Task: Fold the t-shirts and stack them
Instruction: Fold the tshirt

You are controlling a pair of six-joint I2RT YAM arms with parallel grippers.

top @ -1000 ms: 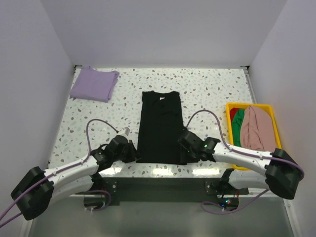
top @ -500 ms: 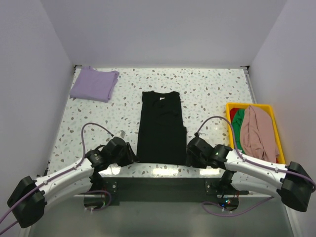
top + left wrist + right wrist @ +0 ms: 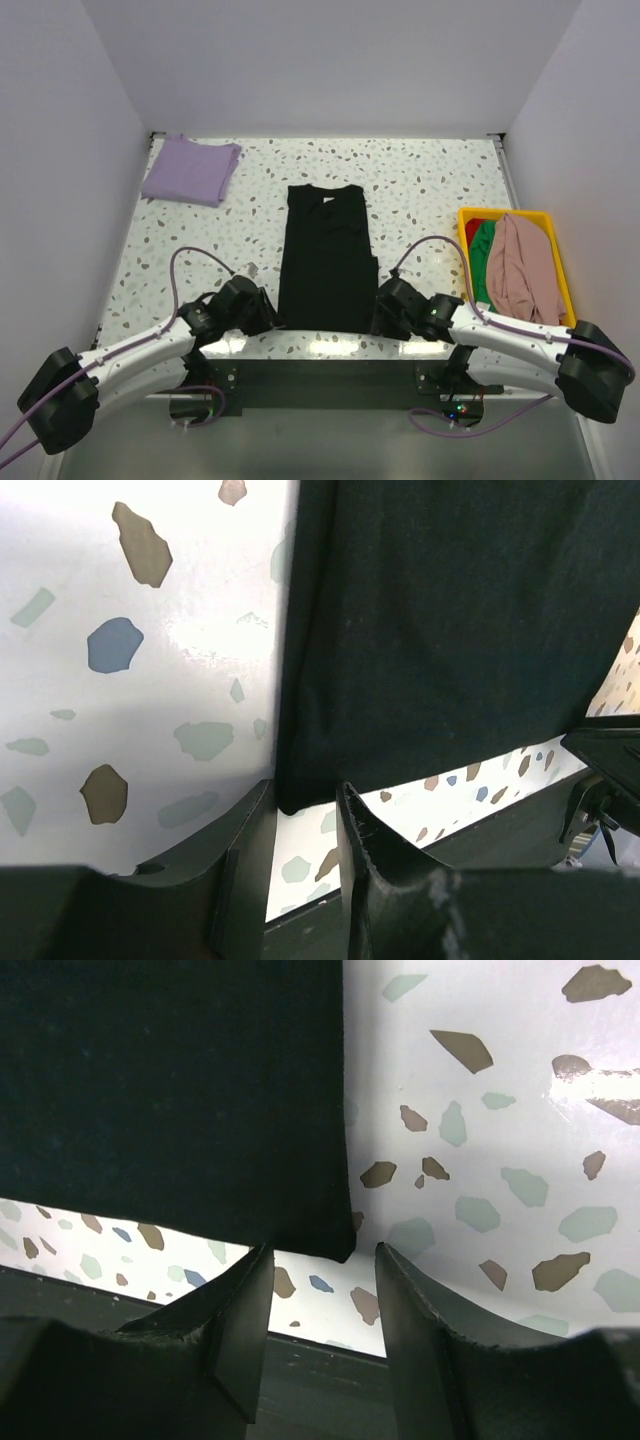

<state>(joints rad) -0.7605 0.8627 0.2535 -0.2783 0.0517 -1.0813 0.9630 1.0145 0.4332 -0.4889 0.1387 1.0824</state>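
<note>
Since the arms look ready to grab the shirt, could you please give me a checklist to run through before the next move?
1. Left end effector open at black shirt's near left corner: ok.
2. Right end effector open at its near right corner: ok.
3. Corners far enough inside both: cannot tell.
4. Black shirt flat and straight: ok.
5. Lavender shirt away from the fold path: ok.

Bright, even overhead illumination, soft faint shadows, overexposed glare strip along the near edge of the table [image 3: 430, 190], specular patches on its surface in both wrist views, black t-shirt [image 3: 322, 265] dark with little texture, wrist-view foreground slightly defocused.
</note>
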